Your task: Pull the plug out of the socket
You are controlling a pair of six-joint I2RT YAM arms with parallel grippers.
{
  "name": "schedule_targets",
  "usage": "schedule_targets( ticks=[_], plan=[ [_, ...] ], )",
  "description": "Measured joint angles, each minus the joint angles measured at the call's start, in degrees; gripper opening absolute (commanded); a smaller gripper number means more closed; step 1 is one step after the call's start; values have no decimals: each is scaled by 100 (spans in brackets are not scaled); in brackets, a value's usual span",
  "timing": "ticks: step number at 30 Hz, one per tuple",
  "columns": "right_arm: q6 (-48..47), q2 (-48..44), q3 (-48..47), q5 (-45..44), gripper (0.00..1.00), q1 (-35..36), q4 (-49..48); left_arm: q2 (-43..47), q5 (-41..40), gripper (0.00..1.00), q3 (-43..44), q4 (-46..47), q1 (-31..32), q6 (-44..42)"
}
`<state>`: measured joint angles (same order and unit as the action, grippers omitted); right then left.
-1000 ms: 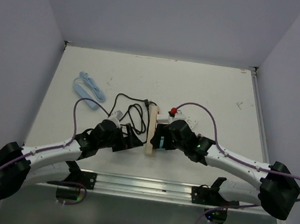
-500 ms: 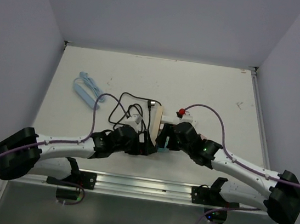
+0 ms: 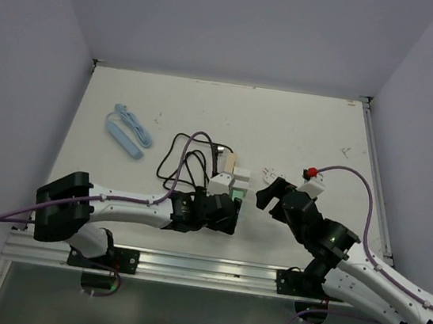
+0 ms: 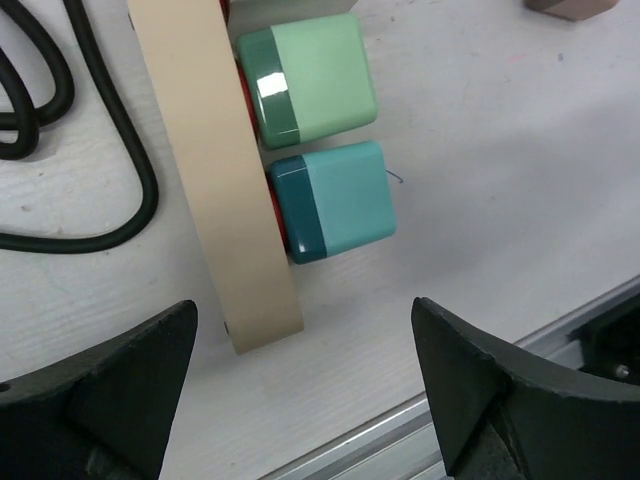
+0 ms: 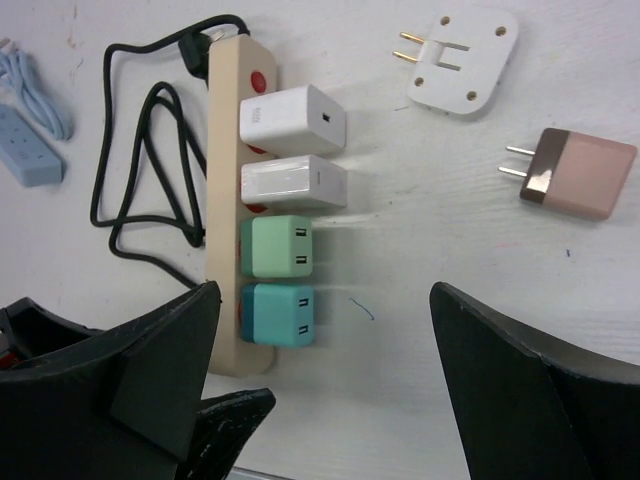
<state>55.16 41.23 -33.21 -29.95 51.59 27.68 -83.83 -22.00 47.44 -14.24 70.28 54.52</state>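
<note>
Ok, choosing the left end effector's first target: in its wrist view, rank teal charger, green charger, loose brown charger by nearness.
1. teal charger: end slot, nearest.
2. green charger: next slot.
3. loose brown charger: top right edge.

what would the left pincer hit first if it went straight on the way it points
The left pincer would likely meet the teal charger first, at the strip's near end; depth is unclear.

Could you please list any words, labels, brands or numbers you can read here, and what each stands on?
No text is readable in any view.
The beige power strip, green charger, teal charger, white adapter and pink adapter show plain faces; any fine print is too small to read.
</note>
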Motion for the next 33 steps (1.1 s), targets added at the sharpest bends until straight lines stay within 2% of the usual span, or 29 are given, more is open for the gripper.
schedule_targets(
  ticks=[8,20,33],
  plan=[
    [229,-304,177,-358,91,-28,382,-483,-337,86,387,-654,66,-168],
    [269,-186,315,-356,92,-28,396,-1029,-328,74,492,-767,68,-249],
    [269,-74,422,-332,92,-28,297,-1220,-358,62,619,-739,68,-313]
  ],
)
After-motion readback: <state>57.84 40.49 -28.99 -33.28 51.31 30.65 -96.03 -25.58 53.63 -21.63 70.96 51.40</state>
